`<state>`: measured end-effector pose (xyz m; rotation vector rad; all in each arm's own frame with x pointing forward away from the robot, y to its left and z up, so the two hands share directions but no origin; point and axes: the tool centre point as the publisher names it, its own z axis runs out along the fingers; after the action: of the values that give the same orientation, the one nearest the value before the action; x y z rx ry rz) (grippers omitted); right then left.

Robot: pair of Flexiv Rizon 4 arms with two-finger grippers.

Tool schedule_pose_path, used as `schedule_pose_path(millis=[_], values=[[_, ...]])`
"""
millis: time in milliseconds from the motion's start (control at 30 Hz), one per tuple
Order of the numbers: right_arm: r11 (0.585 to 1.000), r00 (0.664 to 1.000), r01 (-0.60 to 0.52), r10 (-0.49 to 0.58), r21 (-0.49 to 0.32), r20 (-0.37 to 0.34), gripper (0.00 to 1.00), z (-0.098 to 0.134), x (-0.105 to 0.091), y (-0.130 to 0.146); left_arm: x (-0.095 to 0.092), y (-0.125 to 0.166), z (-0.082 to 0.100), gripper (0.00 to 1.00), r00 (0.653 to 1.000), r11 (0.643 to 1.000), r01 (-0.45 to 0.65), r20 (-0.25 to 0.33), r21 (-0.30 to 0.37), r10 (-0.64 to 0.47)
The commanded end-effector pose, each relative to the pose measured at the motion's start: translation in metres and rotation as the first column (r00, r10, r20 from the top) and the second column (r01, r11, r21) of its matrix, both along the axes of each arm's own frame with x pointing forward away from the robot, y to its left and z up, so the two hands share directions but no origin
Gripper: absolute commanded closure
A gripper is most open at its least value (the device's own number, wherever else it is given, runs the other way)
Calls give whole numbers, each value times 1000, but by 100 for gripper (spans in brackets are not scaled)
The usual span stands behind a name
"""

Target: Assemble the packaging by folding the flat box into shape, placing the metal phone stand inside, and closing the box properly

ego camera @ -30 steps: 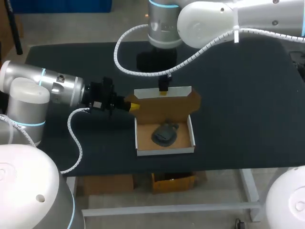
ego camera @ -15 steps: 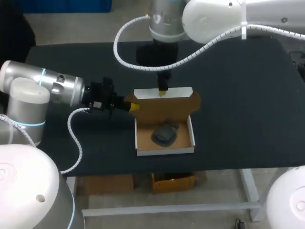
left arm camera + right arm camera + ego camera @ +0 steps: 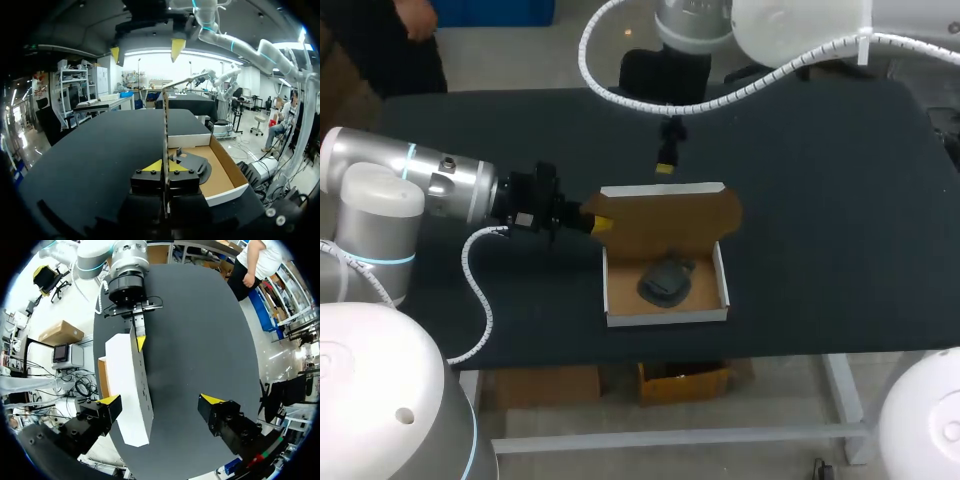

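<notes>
Cardboard box [image 3: 665,300], phone stand [image 3: 665,282] inside, flap [image 3: 164,127] pinched by left claw [image 3: 600,222]; right claw [image 3: 666,165] spread beyond it

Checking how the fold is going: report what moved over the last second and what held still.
The right claw left the far edge of the lid and drew back toward the far side of the table. It now hangs open, clear of the cardboard. Unchanged: the left claw stays shut on the lid's side edge, keeping it raised. The box and the phone stand inside it have not shifted.
</notes>
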<state>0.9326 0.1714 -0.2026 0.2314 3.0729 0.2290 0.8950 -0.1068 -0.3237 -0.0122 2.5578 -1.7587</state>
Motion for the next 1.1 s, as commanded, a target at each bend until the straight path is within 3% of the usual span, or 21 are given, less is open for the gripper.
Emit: schedule_pose_path(millis=[33, 200, 500, 1100], values=[[1000, 1000, 25, -25, 7, 3, 0, 5, 3, -4, 0, 0, -1, 100, 1000, 1000, 2, -1, 0, -2], [992, 991, 127, -127, -7, -34, 0, 8, 12, -10, 0, 0, -1, 100, 1000, 1000, 2, -1, 0, -2], [950, 943, 313, -311, -1, -122, 0, -1, 24, -30, 0, 0, -1, 100, 1000, 1000, 2, -1, 0, -2], [938, 931, 345, -340, 18, -132, 0, -4, 26, -38, 0, 0, -1, 100, 1000, 1000, 2, -1, 0, -2]])
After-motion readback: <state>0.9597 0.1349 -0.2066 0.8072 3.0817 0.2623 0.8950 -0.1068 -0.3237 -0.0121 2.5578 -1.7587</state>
